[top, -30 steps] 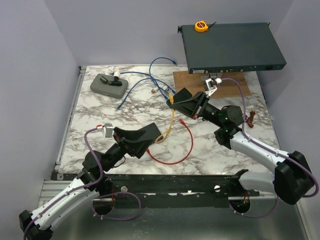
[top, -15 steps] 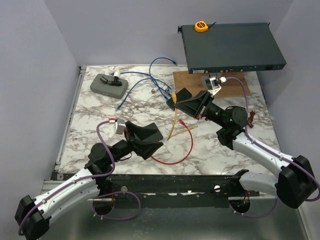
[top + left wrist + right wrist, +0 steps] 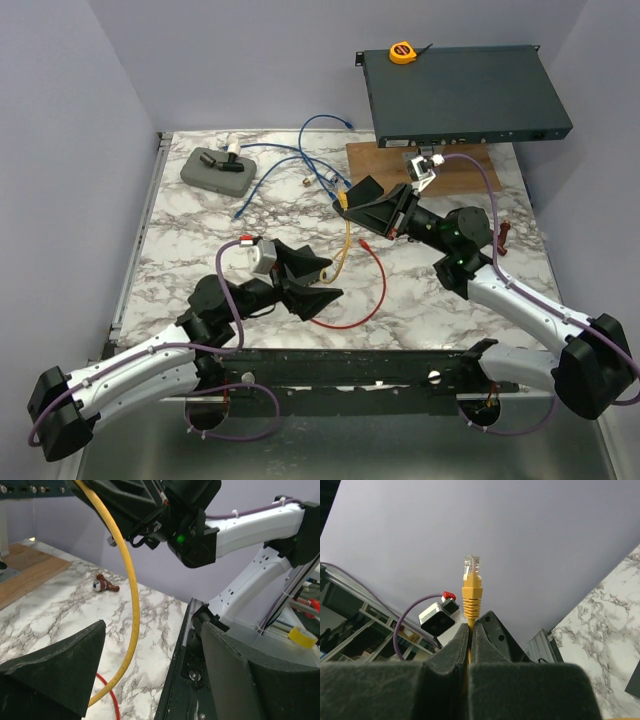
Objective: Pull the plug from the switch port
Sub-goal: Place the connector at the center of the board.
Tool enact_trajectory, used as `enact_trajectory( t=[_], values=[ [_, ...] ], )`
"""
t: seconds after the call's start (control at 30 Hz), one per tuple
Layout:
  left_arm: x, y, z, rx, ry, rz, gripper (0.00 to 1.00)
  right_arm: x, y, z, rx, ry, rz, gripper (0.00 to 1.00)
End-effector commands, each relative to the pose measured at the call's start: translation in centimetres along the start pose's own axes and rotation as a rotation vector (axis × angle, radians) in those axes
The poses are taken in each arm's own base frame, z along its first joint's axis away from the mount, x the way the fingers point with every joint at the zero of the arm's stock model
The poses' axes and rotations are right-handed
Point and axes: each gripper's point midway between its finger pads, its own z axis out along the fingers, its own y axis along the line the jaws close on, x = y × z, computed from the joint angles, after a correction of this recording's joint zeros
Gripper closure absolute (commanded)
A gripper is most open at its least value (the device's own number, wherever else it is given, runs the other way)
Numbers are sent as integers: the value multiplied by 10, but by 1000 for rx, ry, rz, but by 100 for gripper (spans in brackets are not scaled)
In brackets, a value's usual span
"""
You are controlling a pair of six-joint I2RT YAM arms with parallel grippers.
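The dark switch (image 3: 460,95) stands at the back right on a wooden board (image 3: 470,168). The yellow plug (image 3: 472,577) is free of it and points up in the air. My right gripper (image 3: 470,626) is shut on the yellow cable just below the plug's boot, left of the switch in the top view (image 3: 345,200). From there the yellow cable (image 3: 346,245) hangs to the table. My left gripper (image 3: 154,625) is open with the yellow cable (image 3: 131,605) running between its fingers, nearer the left one and touching neither.
A red cable (image 3: 372,292) loops on the marble beside the left gripper (image 3: 333,278). Blue cables (image 3: 300,165) and a grey case (image 3: 217,170) lie at the back left. An orange tape measure (image 3: 402,52) sits on the switch. A small brown figure (image 3: 500,238) lies at the right.
My left arm has swung right until its jaws straddle the hanging yellow cable, and the jaws have narrowed somewhat. The right gripper has kept its grip, barely shifting.
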Motion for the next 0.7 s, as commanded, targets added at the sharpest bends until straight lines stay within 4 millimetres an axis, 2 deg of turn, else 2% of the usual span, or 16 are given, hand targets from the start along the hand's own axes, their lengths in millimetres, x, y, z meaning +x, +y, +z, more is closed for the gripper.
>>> enact_trajectory(
  t=[0.0, 0.27, 0.4, 0.57, 0.67],
  values=[
    [11, 9, 6, -29, 40, 40, 28, 1, 10, -1, -12, 27, -41, 99],
    [17, 19, 8, -80, 61, 48, 36, 3, 9, -1, -8, 39, -53, 99],
    [20, 19, 9, -78, 72, 44, 45, 3, 7, -2, 1, 39, -56, 99],
    [23, 17, 12, -66, 85, 33, 48, 4, 6, -3, 8, 41, -59, 99],
    [25, 15, 15, -54, 96, 27, 54, 4, 7, -4, 8, 41, -59, 99]
  ],
)
